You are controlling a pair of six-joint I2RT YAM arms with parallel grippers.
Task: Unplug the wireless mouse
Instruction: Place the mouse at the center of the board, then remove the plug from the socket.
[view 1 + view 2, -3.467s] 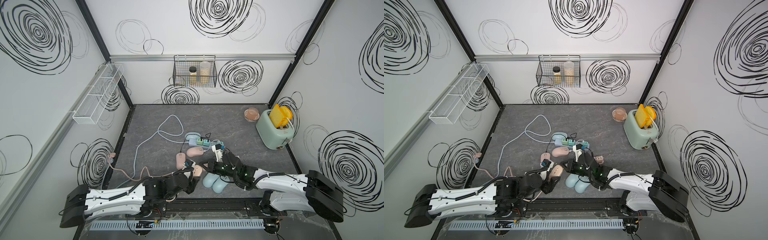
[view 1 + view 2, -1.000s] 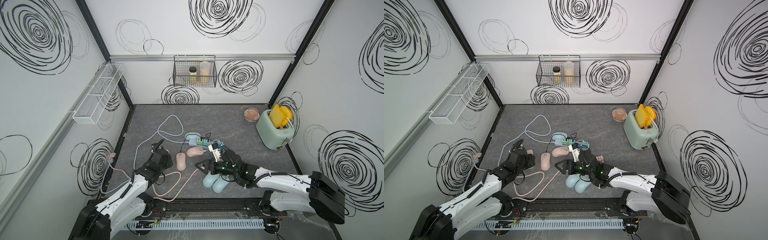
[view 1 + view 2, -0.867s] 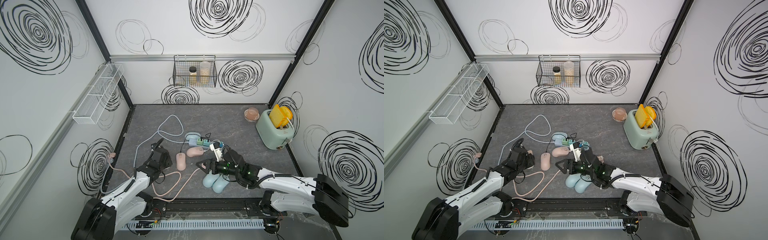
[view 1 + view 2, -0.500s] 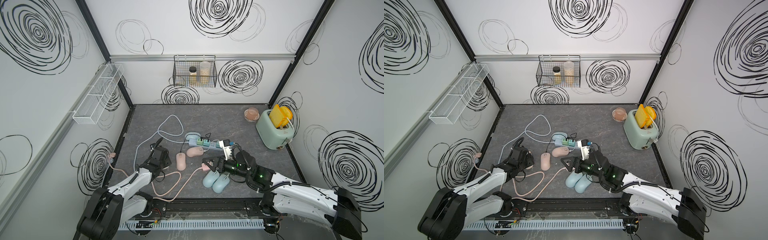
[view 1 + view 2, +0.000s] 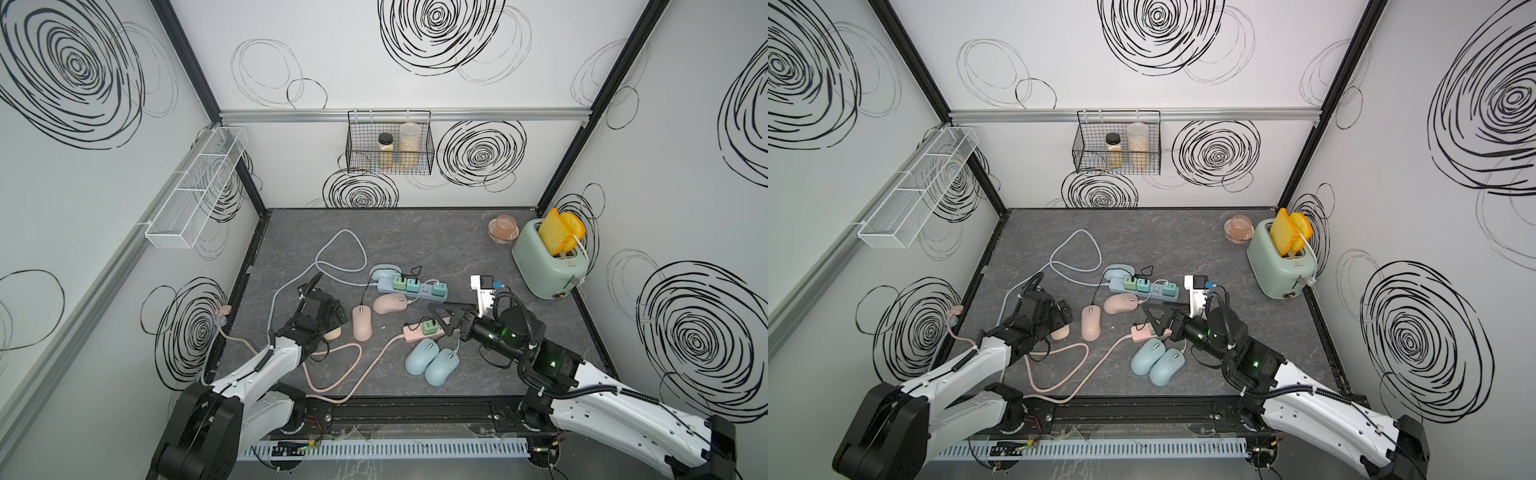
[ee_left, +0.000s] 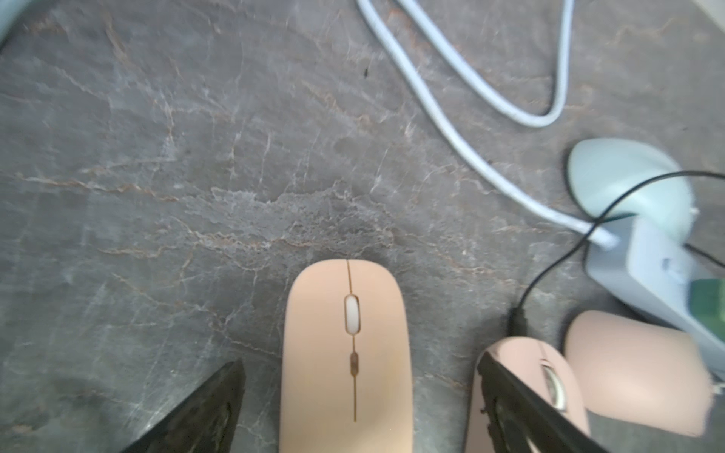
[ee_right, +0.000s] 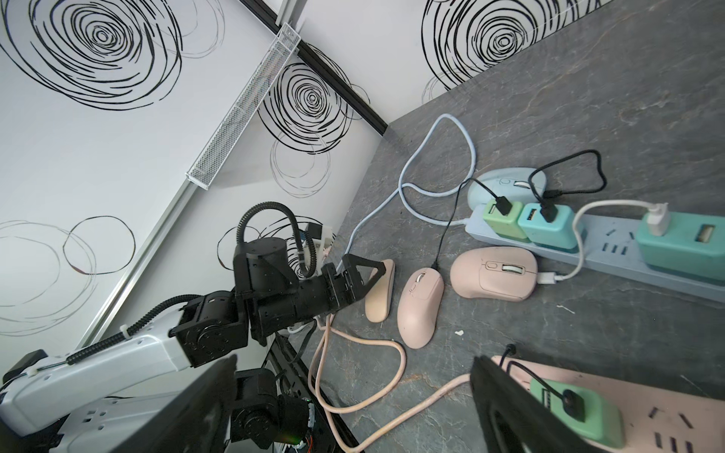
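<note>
I judge the unplugging done: the flat peach wireless mouse lies free on the grey stone-pattern table, with no cable at its front. My left gripper stands with its fingers apart on either side of the mouse. My right gripper, also spread, hovers over the pink power strip.

White walls with black scribbled spirals around a grey marbled floor

Both top views high, facing down on table, left wrist close above it, right wrist low, oblique
</note>
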